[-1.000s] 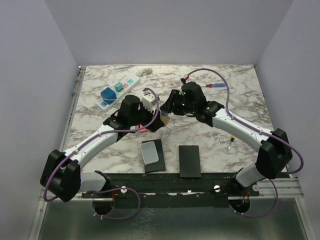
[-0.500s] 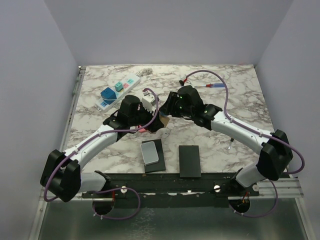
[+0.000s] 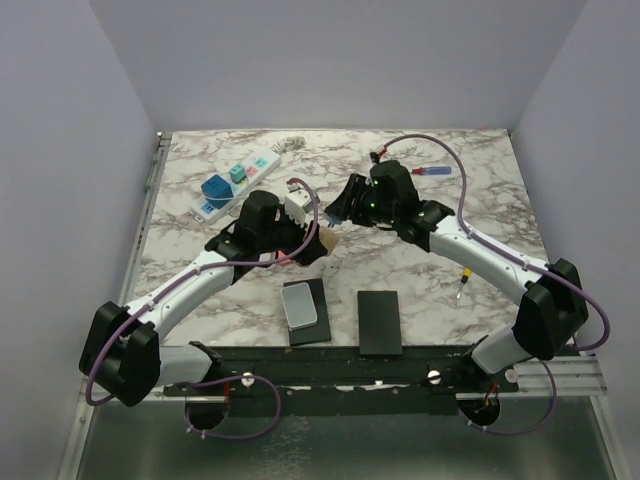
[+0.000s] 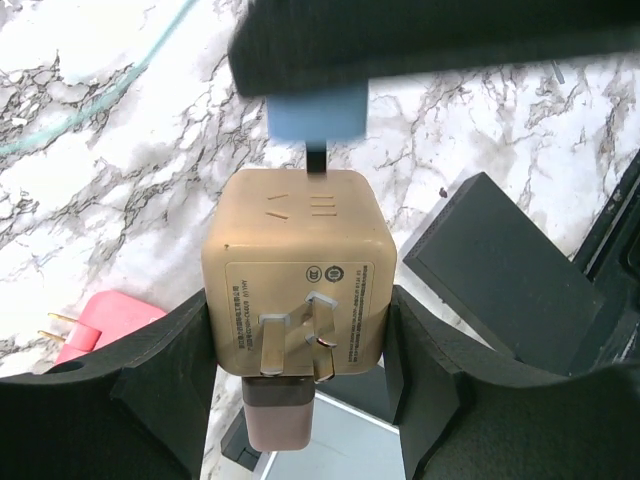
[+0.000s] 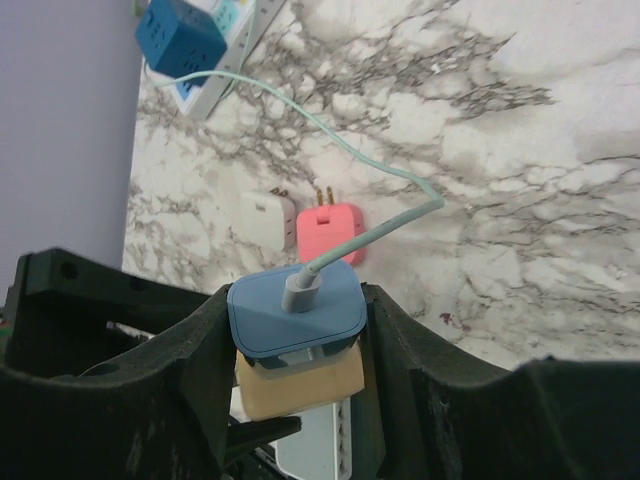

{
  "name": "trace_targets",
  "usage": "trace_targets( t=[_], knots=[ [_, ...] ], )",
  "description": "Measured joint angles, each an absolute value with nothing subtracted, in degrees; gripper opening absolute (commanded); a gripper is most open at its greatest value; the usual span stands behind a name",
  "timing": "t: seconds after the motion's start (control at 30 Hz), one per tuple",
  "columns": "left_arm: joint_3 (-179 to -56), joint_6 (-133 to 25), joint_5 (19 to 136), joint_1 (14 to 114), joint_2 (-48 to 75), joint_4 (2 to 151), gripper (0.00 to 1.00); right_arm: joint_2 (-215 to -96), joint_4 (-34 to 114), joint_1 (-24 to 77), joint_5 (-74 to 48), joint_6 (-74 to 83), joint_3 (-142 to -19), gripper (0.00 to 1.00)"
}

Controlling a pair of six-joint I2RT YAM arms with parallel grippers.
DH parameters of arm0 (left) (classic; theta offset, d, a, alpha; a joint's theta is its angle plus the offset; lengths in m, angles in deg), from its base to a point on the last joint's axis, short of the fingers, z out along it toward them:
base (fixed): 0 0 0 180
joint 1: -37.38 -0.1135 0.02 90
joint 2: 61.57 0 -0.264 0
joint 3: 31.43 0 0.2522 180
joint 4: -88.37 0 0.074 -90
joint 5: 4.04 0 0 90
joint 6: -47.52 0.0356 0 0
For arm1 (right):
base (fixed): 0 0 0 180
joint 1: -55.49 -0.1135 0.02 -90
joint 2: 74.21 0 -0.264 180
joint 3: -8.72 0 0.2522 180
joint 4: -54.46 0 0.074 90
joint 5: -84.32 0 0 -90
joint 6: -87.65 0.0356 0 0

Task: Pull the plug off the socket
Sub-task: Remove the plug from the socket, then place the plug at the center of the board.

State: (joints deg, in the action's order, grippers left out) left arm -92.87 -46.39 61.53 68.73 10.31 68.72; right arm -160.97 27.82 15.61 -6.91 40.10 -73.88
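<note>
Progress partway | left tool (image 4: 300, 360) clenched on tan cube socket (image 4: 297, 240), right of white power strip (image 3: 235, 178) | right tool (image 5: 295, 340) grasping blue plug (image 5: 295, 305) | gap open, dark prong (image 4: 316, 158) bridging it | remaining: pull plug fully clear

Looks like a robotics lab test cell. Boxed in on three sides by plain pale-violet walls (image 3: 60, 200). Floored with a marble-patterned bench (image 3: 420, 290), edged along the near side by a metal rail (image 3: 570, 372) carrying two bolted robot arms (image 3: 190, 290). Strung with loose purple cabling (image 3: 455, 175); set with two black pads (image 3: 379, 322) by the near edge.
</note>
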Motion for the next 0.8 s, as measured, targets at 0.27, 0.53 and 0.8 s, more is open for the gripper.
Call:
trace_targets(
  t=[0.27,0.53,0.8],
  knots=[
    [-92.87,-44.81,61.49,69.10,9.22,68.04,0.00,-160.99,28.17,21.20,-8.00,40.04,-73.75,0.01],
    [-92.87,-44.81,61.60,69.12,9.24,67.99,0.00,-160.99,28.28,20.96,-8.90,40.04,-73.73,0.01],
    [-92.80,-45.64,59.83,68.34,8.69,68.39,0.00,-160.93,28.93,20.96,-7.83,37.55,-72.70,0.01]
  ],
)
